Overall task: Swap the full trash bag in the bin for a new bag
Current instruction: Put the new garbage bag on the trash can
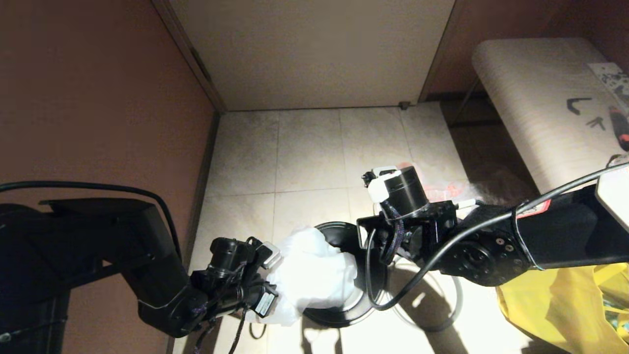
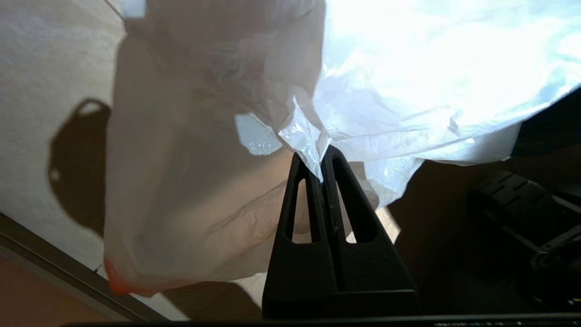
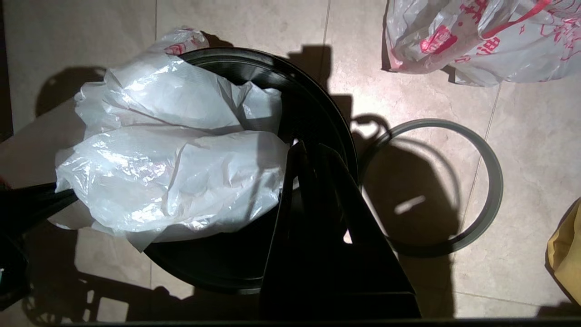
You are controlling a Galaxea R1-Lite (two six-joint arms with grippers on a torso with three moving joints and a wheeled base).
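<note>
Fingers (image 2: 313,200) of the left gripper (image 2: 321,170) are pinched together on a crinkled fold of the new bag (image 1: 314,268), a thin, translucent white plastic bag with a pinkish-red edge, which billows over the near-left part of the bin (image 3: 313,113), a small round black bucket with a shiny dark inside. The right gripper (image 3: 313,152) hangs closed at the bin's rim on the other side, seemingly nipping the film there, though whether it truly holds any is unclear. The bin's thin grey hoop (image 3: 492,181) lies flat on the tiled floor (image 1: 304,147) beside it, and the full trash bag (image 3: 476,41), lumpy with red-printed wrappers showing through, rests beyond. The film is slippery and limp: a small pinch could slide free under tension, or the bag could tear if pulled against the rim; the light bin might also tip or skid.
</note>
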